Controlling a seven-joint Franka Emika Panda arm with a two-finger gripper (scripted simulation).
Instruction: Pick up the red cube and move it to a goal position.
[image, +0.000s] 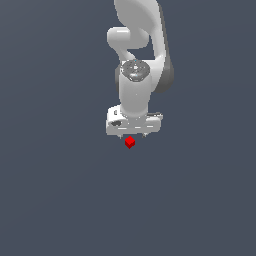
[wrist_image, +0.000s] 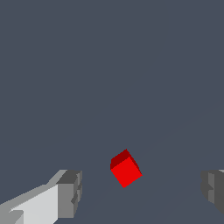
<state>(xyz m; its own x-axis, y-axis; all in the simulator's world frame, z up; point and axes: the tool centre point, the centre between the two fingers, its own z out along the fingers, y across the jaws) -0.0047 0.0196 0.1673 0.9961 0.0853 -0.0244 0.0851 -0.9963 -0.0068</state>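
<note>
The red cube (image: 130, 142) is tiny and bright red, lying on the flat dark grey surface just below my white gripper (image: 132, 135) in the exterior view. In the wrist view the red cube (wrist_image: 125, 169) lies turned at an angle, between my two grey fingertips (wrist_image: 70, 192) and a little ahead of them, touching neither. My gripper (wrist_image: 142, 190) is open with its jaws spread wide, and nothing is held. The arm hangs straight down over the cube.
A plain dark grey floor (image: 60, 190) fills both views. No other object, container or edge shows.
</note>
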